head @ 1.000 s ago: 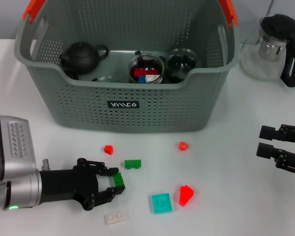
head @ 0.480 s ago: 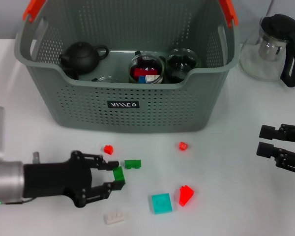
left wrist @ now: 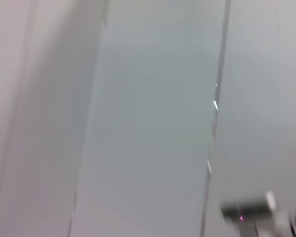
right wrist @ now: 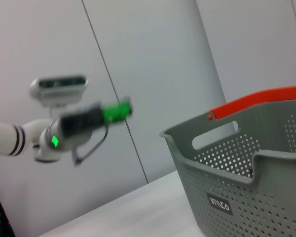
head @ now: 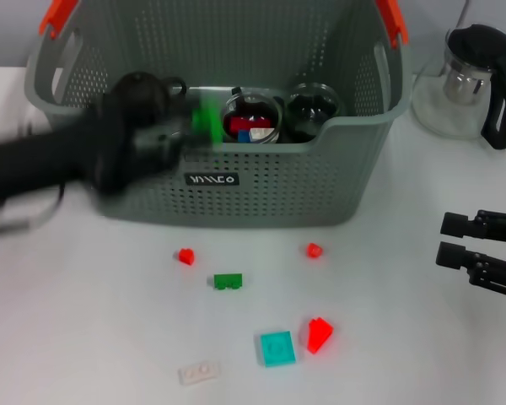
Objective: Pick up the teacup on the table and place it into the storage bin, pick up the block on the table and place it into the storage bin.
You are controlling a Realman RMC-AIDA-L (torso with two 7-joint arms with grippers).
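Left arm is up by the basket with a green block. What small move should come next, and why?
Probably carry the left gripper forward over the storage bin before opening: its green block sits short of the front rim, not yet inside. The right gripper waits at the table's right.

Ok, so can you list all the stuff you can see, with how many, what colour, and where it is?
storage bin: one, grey, back of the table
teapot: one, black, inside the bin
glass cups: at least two, clear, inside the bin
glass pitcher: one, clear with black handle, right of the bin
loose blocks: three red, one green, one teal, one white, in front of the bin
green block: one, held in the air in front of the bin
left gripper: black, in the air in front of the bin
right gripper: black, right edge
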